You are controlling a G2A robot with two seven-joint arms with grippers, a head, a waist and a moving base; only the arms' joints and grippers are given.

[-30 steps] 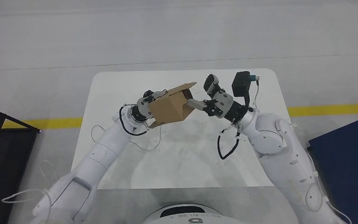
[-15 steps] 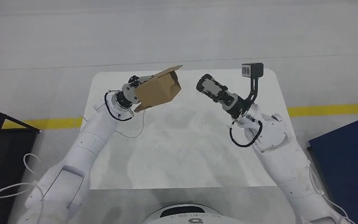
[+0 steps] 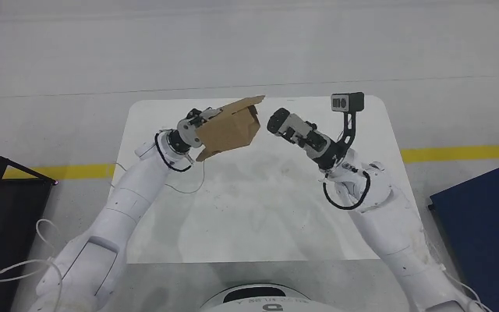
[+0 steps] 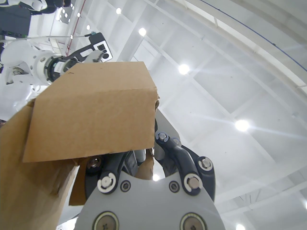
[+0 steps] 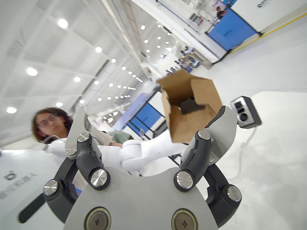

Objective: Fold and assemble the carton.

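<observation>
While the carton (image 3: 230, 129) is already squared up into a box, I judge the job about half done. The end facing the right gripper (image 3: 277, 123) gapes open, with its top flap (image 3: 243, 103) standing out and the side flaps only partly turned in. The right wrist view looks straight into that mouth of the carton (image 5: 189, 101). Those flaps remain to be folded and tucked. The state of the opposite end cannot be told.

The left gripper (image 3: 195, 125) is clamped on the carton's other end and holds it aloft, with the white table (image 3: 257, 210) well beneath the carton. Seen from the left wrist, the carton (image 4: 91, 111) hides part of the left gripper (image 4: 144, 149). The right gripper (image 5: 152, 116) is spread wide and holds nothing, just beside the carton's open end and not touching it.

A second ago the right gripper was pressed against that open end. Half a second ago it had let go and drawn back, with the carton swung away from it. Since then the two have closed again: the carton has shifted toward the right gripper, and the gripper has edged nearer the mouth.
</observation>
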